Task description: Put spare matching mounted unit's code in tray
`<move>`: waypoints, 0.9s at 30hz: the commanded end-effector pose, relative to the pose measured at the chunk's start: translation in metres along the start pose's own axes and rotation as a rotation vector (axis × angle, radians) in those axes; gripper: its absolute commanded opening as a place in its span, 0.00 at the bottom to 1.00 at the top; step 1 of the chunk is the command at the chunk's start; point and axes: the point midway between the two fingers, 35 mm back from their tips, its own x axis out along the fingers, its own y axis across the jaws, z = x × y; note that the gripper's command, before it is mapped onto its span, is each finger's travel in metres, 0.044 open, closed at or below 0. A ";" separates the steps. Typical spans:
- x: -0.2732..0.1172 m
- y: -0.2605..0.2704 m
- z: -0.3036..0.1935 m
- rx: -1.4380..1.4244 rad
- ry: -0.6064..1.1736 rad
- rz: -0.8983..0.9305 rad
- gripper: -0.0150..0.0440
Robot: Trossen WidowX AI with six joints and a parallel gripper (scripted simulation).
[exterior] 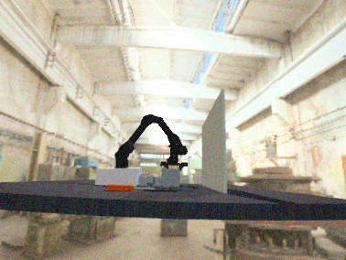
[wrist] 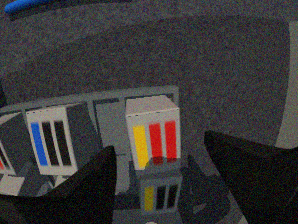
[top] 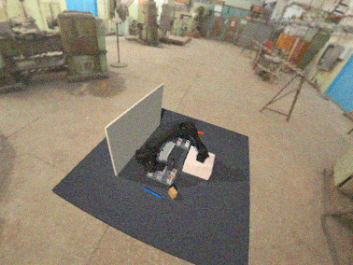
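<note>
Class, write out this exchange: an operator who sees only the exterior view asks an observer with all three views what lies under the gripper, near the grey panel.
Operator: From the side I see the gripper low over some grey blocks. What is below it?
Observer: In the wrist view, a spare labelled with yellow, red and red bars shows between the open fingers, and it is not gripped.
Operator: And next to it?
Observer: The neighbouring spare carries blue, black and black bars.
Operator: Is there anything in front that I cannot see?
Observer: In the top view, a blue stick lies beside a small tan block.
</note>
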 end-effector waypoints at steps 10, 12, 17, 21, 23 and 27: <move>0.025 0.003 -0.002 -0.004 0.007 0.010 0.76; 0.028 0.003 -0.002 -0.004 0.008 0.010 0.76; 0.036 0.004 -0.003 -0.004 0.008 0.010 0.76; 0.039 0.004 -0.003 -0.004 0.008 0.010 0.76; 0.039 0.004 -0.003 -0.004 0.008 0.010 0.76; 0.039 0.004 -0.003 -0.004 0.008 0.010 0.76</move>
